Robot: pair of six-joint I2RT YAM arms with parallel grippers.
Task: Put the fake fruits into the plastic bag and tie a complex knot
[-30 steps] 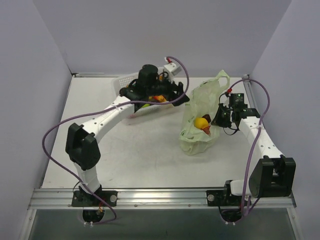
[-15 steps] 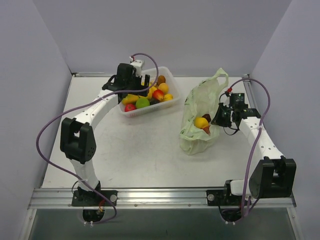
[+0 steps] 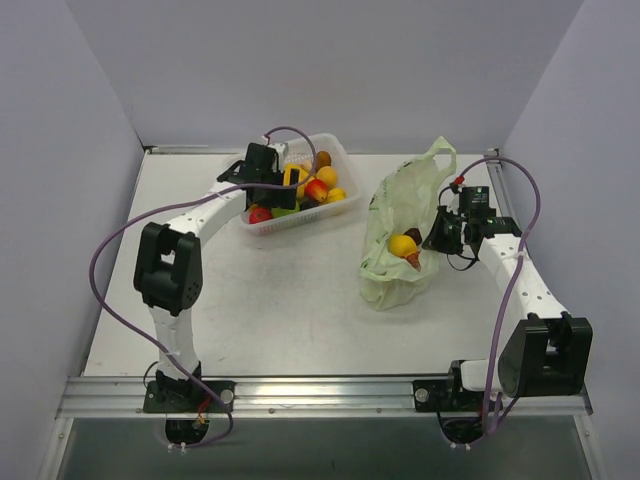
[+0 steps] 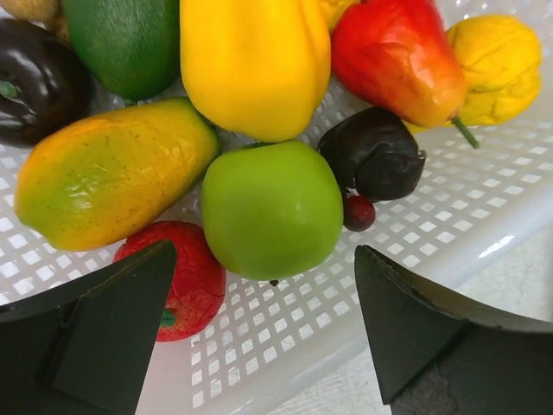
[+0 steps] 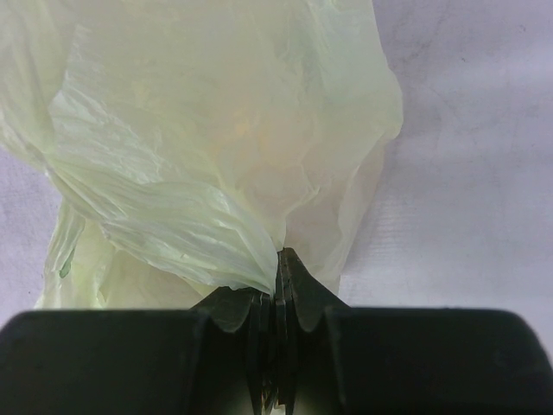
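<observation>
Toward the back of the table (image 3: pixel 300 300), left of centre, the basket (image 3: pixel 338 152) is seen with the left gripper (image 4: pixel 263 259) held over it, its jaws spread wide and nothing between them. Below the jaws an apple (image 4: pixel 272 212) lies among the fruits (image 3: pixel 318 188), with a yellow pepper (image 4: pixel 255 65) beyond it. A red fruit (image 4: pixel 190 277) is partly hidden behind one finger (image 4: pixel 95 320), and a green fruit (image 4: pixel 130 39) and a dark one (image 4: pixel 39 78) are cut off at the frame's edge. From above, part of the basket is covered by the arm.

To the right, well apart, the bag (image 3: pixel 395 285) lies crumpled on the table. A yellow fruit (image 3: pixel 402 245) and a brown one (image 3: pixel 413 261) are seen through its open mouth; a darker piece beside them cannot be made out. The bag's right edge is pinched in the tightly closed right gripper (image 5: pixel 278 268).
</observation>
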